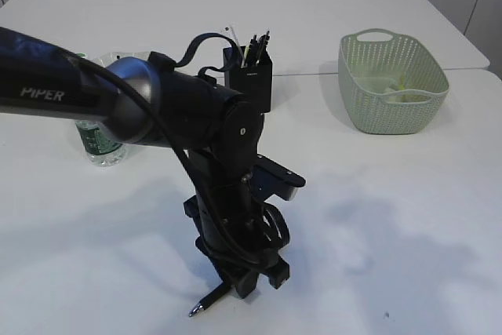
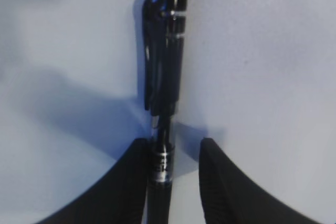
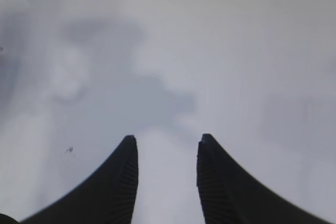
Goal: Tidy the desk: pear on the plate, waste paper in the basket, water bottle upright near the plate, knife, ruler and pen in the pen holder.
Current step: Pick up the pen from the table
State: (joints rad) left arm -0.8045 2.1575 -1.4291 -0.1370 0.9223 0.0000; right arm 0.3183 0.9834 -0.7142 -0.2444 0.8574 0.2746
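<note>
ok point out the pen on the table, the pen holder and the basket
pen (image 2: pixel 167 77): left wrist view, on its clip end
pen holder (image 1: pixel 256 84): exterior view, on its front face
basket (image 1: pixel 380 103): exterior view, on its near woven wall

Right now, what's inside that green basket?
Through the basket opening, pale scraps with a bit of yellow lie at the bottom. The near wall hides the rest, so I can't count them.

The left arm (image 1: pixel 118 103) is reaching in from the left edge of the exterior view and bending steeply down at the wrist, so the left gripper (image 1: pixel 247 280) is pointing at the table. Its jaws are standing partly apart around a black pen (image 2: pixel 165 93), the left finger (image 2: pixel 134 177) touching the barrel and the right one just clear. The right gripper (image 3: pixel 167 153) is hovering with jaws apart, holding nothing.
</note>
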